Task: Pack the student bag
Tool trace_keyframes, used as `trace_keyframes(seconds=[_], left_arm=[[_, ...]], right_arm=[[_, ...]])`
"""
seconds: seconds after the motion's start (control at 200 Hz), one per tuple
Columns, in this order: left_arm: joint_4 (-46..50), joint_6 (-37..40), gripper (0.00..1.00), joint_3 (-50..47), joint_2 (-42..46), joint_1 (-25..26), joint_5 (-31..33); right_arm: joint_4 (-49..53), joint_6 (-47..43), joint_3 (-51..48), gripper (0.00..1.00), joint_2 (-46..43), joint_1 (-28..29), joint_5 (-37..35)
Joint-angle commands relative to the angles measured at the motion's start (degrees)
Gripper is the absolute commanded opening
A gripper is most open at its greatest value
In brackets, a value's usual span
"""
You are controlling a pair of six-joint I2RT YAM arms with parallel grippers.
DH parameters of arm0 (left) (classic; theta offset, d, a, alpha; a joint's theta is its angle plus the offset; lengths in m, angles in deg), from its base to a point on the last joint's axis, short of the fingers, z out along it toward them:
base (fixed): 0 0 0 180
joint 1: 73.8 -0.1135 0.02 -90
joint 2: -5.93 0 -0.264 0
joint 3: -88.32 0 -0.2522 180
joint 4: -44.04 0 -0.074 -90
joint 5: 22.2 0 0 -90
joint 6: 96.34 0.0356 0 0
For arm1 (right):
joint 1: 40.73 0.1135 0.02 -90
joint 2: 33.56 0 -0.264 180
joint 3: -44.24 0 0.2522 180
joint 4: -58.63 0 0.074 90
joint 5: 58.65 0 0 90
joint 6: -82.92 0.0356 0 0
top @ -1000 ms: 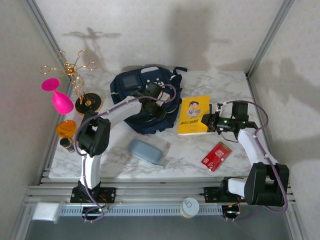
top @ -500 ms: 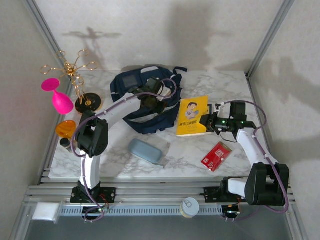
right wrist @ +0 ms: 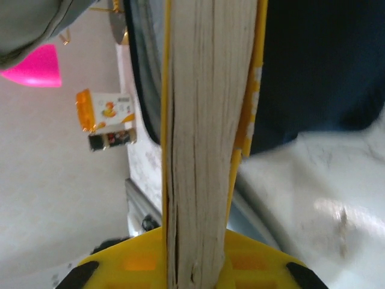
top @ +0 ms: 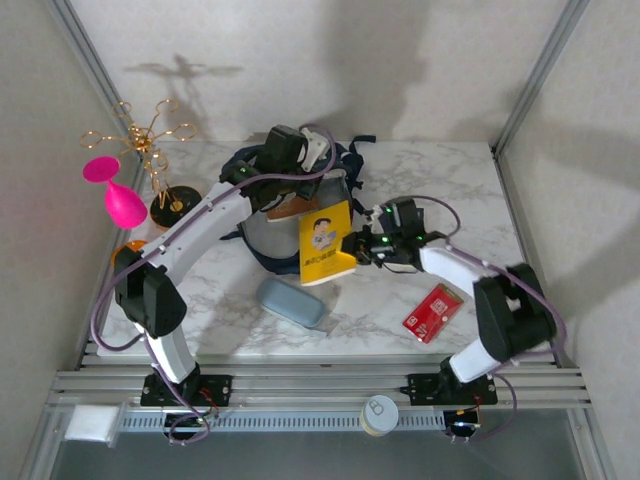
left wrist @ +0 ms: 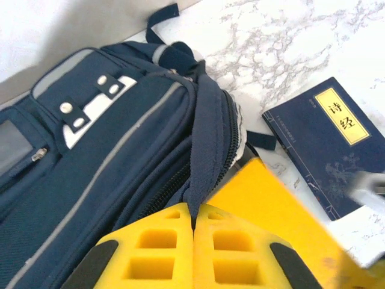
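Observation:
The student bag (top: 252,168) lies at the back middle of the table, navy with white patches (left wrist: 90,114). My left gripper (top: 298,200) is shut on a navy fold at the bag's zip edge (left wrist: 204,138) and holds it up, its fingertips (left wrist: 174,226) pressed together. The grey inside of the bag (top: 265,228) shows. My right gripper (top: 356,247) is shut on a yellow book (top: 325,243), held cover up at the bag's mouth. Its page edge (right wrist: 201,120) runs out from the right gripper (right wrist: 195,247).
A small navy booklet (left wrist: 328,138) lies on the marble right of the bag. A blue-grey case (top: 291,302) and a red packet (top: 432,312) lie near the front. A pink glass (top: 120,200), a gold stand (top: 150,140) and an orange packet (right wrist: 105,111) stand at the left.
The left gripper has risen and moved back, lifting the bag's edge and opening it. The right gripper has carried the yellow book off the table and leftward to the bag's mouth.

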Motion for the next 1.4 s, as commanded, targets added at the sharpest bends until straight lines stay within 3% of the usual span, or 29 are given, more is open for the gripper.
trace_keyframes(seconds=[0.0, 0.075, 0.195, 0.33, 0.4, 0.496, 0.631, 0.821, 0.971, 1.036, 1.111, 1.217, 1.332, 1.397], left_arm=[[-6.7, 0.2, 0.0, 3.3, 3.6, 0.6, 1.1], [-6.8, -0.4, 0.0, 3.1, 3.8, 0.7, 0.2], [-9.3, -1.5, 0.0, 2.0, 4.0, 0.7, 1.2], [-9.4, -3.8, 0.0, 2.9, 3.2, 0.4, 5.1], [-9.6, -3.4, 0.0, 2.4, 3.3, 0.2, 3.8], [-9.4, -3.8, 0.0, 1.9, 3.3, 0.2, 4.7], [-9.5, -3.6, 0.0, 1.1, 3.6, 0.2, 4.3], [-10.1, -4.4, 0.0, 0.1, 3.7, 0.2, 2.1], [-9.9, -4.4, 0.0, 0.3, 3.3, 0.2, 1.4], [-9.5, -4.9, 0.0, 0.6, 3.0, 0.2, 0.6], [-9.9, -5.3, 0.0, 0.2, 3.2, 0.4, -1.2], [-10.2, -5.7, 0.0, 0.0, 3.5, 0.8, -2.0], [-10.7, -7.4, 0.0, -0.1, 4.1, 0.7, 0.5], [-12.2, -7.9, 0.0, -1.3, 5.1, 0.8, 1.4]], right_arm=[[-8.2, 1.0, 9.0, 0.0, 6.5, 2.5, -3.8], [-7.2, 0.3, 15.2, 0.0, 12.1, 3.8, -4.9], [-4.1, -1.4, 23.6, 0.11, 20.4, 4.1, -8.0], [3.4, -5.7, 30.8, 0.3, 26.3, 3.7, -12.5], [6.3, -7.8, 31.5, 0.43, 26.4, 2.9, -14.1], [9.0, -11.0, 29.3, 0.52, 23.1, 2.5, -18.0], [13.3, -13.4, 24.0, 0.54, 17.1, 2.8, -22.8], [14.4, -13.7, 17.5, 0.51, 14.6, 6.4, -25.1], [10.5, -11.7, 16.8, 0.39, 17.4, 7.3, -23.1], [10.6, -12.0, 19.9, 0.31, 20.0, 8.0, -22.5], [12.4, -12.5, 26.0, 0.15, 23.2, 7.9, -25.2], [9.2, -12.1, 32.6, 0.06, 26.2, 7.8, -29.9], [6.4, -10.4, 38.4, 0.02, 30.7, 6.6, -34.0], [6.8, -9.3, 40.9, 0.05, 32.3, 5.7, -35.4]])
